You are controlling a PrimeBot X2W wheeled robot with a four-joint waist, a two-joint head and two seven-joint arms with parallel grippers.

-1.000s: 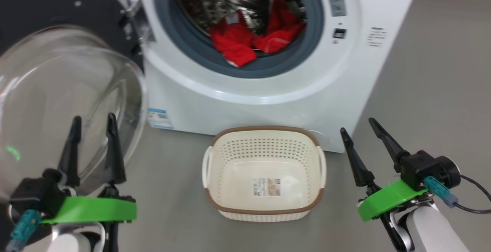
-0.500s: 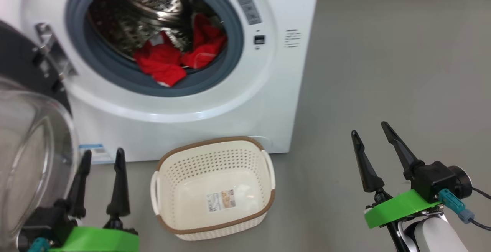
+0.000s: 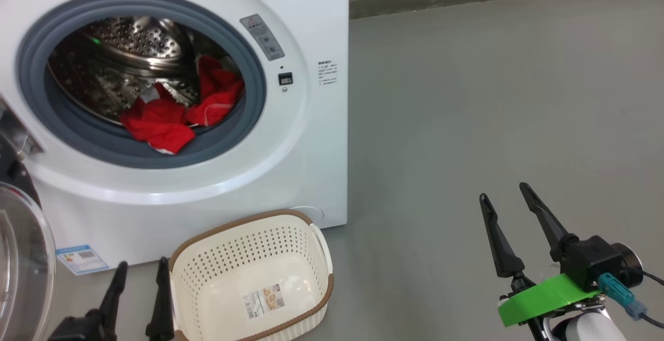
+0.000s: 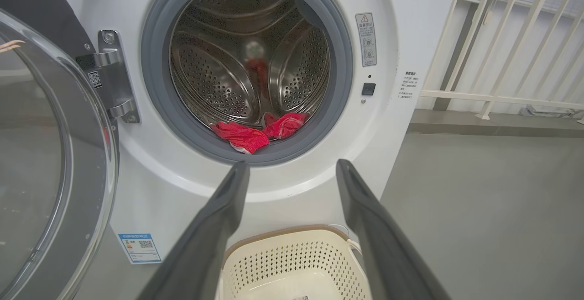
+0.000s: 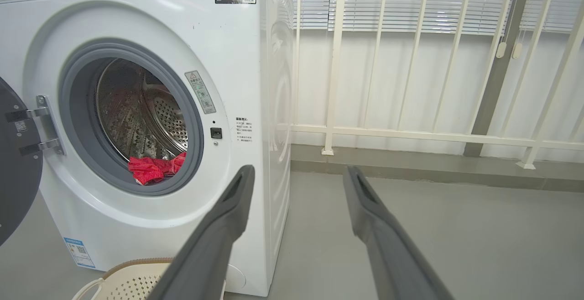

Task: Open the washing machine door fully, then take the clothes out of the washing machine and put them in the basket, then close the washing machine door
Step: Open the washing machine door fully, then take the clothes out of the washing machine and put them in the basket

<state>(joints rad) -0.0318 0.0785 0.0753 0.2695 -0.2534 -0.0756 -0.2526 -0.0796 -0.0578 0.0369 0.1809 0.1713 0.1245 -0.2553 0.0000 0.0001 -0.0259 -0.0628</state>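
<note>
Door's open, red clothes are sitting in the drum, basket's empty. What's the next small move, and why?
Probably ease the left hand forward toward the clothes. It is open and empty, and its wrist view faces the red pile at the front lip of the drum. The washing machine door is swung aside, and the basket sits empty just below.

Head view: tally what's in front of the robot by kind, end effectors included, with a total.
washing machine: 1
washing machine door, swung open: 1
clothes, red, counted as one heap: 1
basket: 1
end effectors: 2 (left end effector, right end effector, both open)
Total: 6
</note>
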